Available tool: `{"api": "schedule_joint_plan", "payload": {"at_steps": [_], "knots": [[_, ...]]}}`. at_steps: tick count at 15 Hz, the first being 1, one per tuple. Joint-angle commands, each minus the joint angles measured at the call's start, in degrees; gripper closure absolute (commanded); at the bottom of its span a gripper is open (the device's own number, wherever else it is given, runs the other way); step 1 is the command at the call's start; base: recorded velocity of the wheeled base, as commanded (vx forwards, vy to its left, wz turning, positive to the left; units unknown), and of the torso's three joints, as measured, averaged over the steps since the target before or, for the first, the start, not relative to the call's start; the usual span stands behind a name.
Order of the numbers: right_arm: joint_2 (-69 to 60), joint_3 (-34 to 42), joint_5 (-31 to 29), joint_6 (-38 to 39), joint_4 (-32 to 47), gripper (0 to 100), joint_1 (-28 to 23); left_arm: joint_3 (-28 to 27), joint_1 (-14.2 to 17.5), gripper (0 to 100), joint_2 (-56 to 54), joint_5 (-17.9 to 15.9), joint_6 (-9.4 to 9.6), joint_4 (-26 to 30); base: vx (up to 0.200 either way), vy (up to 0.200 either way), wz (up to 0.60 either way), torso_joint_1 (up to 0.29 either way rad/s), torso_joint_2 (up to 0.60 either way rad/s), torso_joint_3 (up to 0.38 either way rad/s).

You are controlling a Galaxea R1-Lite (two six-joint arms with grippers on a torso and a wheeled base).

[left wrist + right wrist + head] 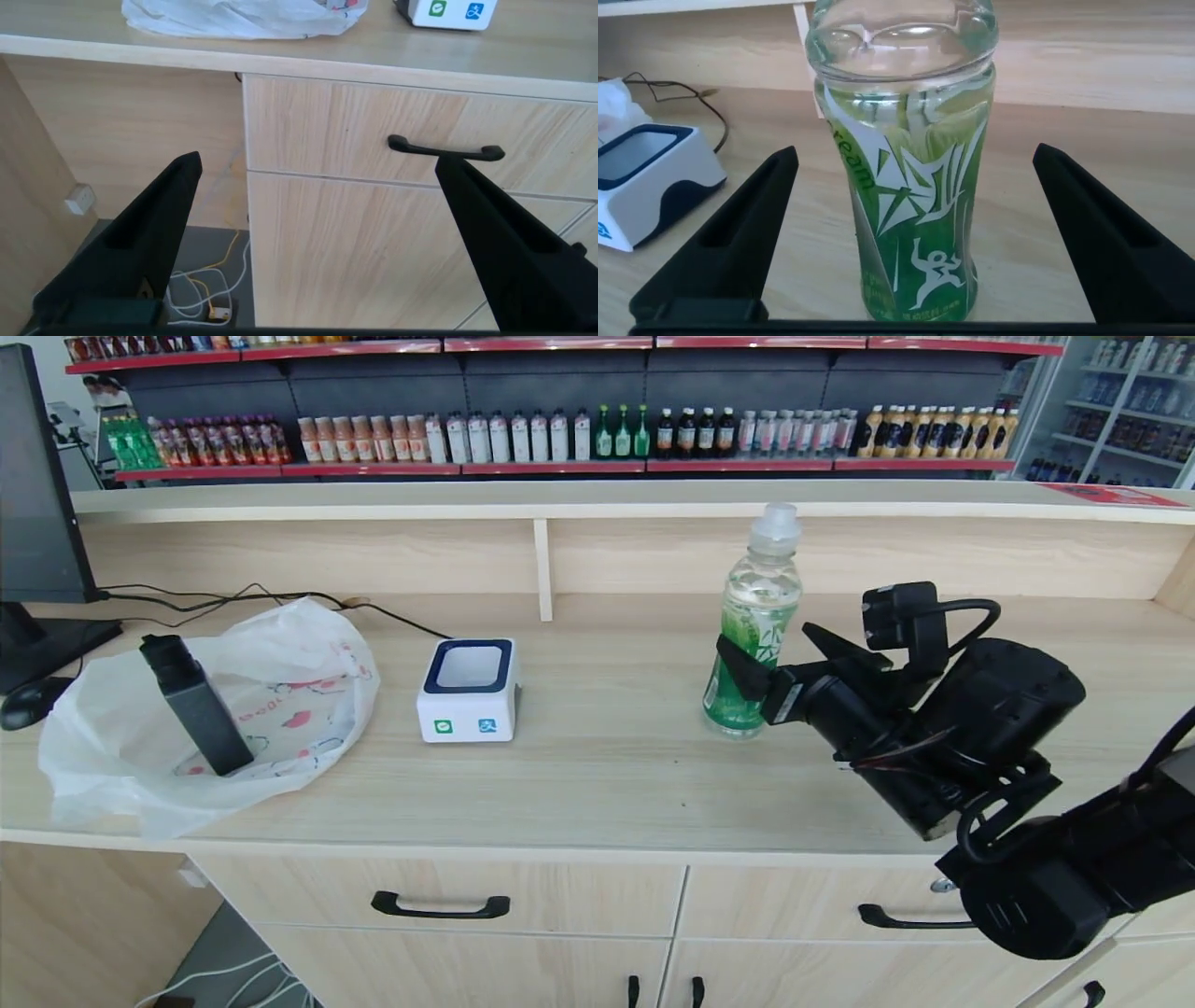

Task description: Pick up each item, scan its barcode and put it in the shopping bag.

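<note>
A clear bottle with a green label and a white cap (756, 625) stands upright on the counter, right of centre. My right gripper (784, 658) is open around its lower half, one finger on each side. In the right wrist view the bottle (910, 187) stands midway between the fingers of the right gripper (915, 154), with a gap on both sides. The white scanner (467, 691) sits mid-counter. At the left lies the white shopping bag (280, 663) with a dark rectangular item (196, 705) standing in it. My left gripper (318, 161) is open and holds nothing, below the counter edge, facing the drawers.
A monitor (37, 476), a black mouse (28, 700) and cables (233, 597) occupy the far left of the counter. A raised wooden ledge (597, 509) runs along the back. Drawers with black handles (447, 147) are under the counter. Bare counter lies between the scanner and the bottle.
</note>
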Motion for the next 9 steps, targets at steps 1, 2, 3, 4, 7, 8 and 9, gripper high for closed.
{"api": "schedule_joint_plan", "payload": {"at_steps": [1, 2, 3, 4, 7, 8, 9], "knots": [[3.1, -0.6, -0.3, 0.2, -0.5, 0, 0.9, 0.0, 0.0, 0, 0.0, 0.0, 0.00, 0.0, 0.000, 0.000, 0.00, 0.000, 0.00, 0.000], [4.1, -0.8, -0.7, 0.2, -1.1, 0, 0.9, 0.0, 0.0, 0, 0.0, 0.0, 0.00, 0.0, 0.000, 0.000, 0.00, 0.000, 0.00, 0.000], [5.4, -1.0, -0.7, 0.3, -2.4, 0, 0.9, 0.0, 0.0, 0, 0.0, 0.0, 0.00, 0.0, 0.000, 0.000, 0.00, 0.000, 0.00, 0.000], [6.9, -2.0, -0.7, 0.3, -3.9, 0, 0.9, 0.0, 0.0, 0, 0.0, 0.0, 0.00, 0.0, 0.000, 0.000, 0.00, 0.000, 0.00, 0.000], [9.3, -5.1, -0.5, 0.4, -4.4, 0, 0.9, 0.0, 0.0, 0, 0.0, 0.0, -0.09, 0.0, 0.000, 0.000, 0.00, 0.000, 0.00, 0.000], [10.0, -7.0, -0.4, 0.4, -4.1, 0, 0.9, 0.0, 0.0, 0, 0.0, 0.0, -0.18, 0.0, 0.000, 0.000, 0.00, 0.000, 0.00, 0.000], [10.4, -7.9, -0.4, 0.4, -4.0, 0, 0.9, 0.0, 0.0, 0, 0.0, 0.0, -0.18, 0.0, 0.000, 0.000, 0.00, 0.000, 0.00, 0.000]]}}
